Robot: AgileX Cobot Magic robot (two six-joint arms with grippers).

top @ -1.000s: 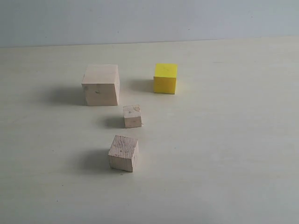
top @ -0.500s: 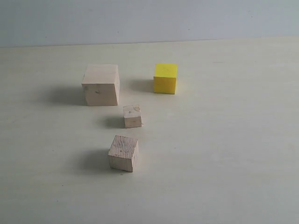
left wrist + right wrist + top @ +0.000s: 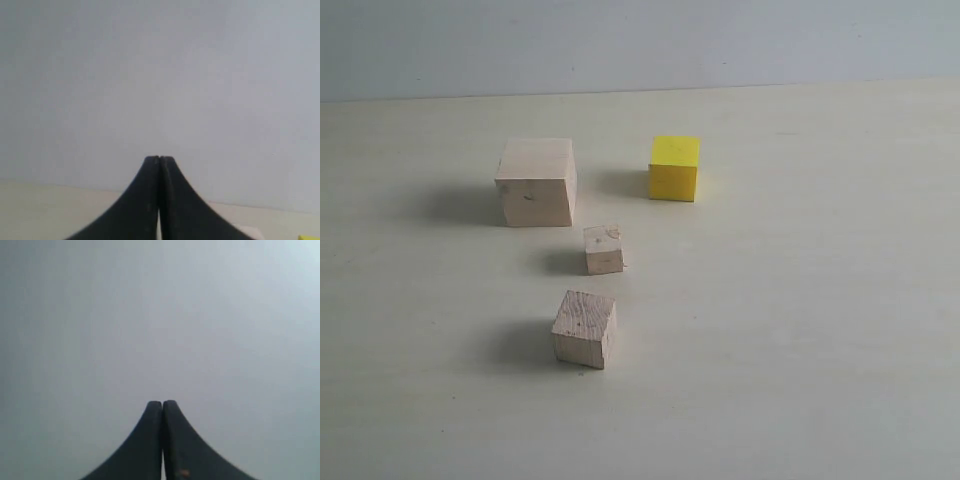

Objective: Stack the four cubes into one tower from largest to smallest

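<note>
Four cubes stand apart on the pale table (image 3: 800, 330) in the exterior view. The large wood cube (image 3: 536, 181) is at the back left, the yellow cube (image 3: 674, 168) at the back right. The small wood cube (image 3: 604, 249) sits in front of the large one, and the medium wood cube (image 3: 585, 329) is nearest the front. No tower stands. Neither arm shows in the exterior view. My left gripper (image 3: 159, 159) is shut and empty, facing the wall, with a sliver of the yellow cube (image 3: 310, 237) at the picture's edge. My right gripper (image 3: 162, 403) is shut and empty.
A plain grey-blue wall (image 3: 640, 45) rises behind the table's far edge. Both wrist views face that wall; the left one also catches a strip of the table (image 3: 50, 210).
</note>
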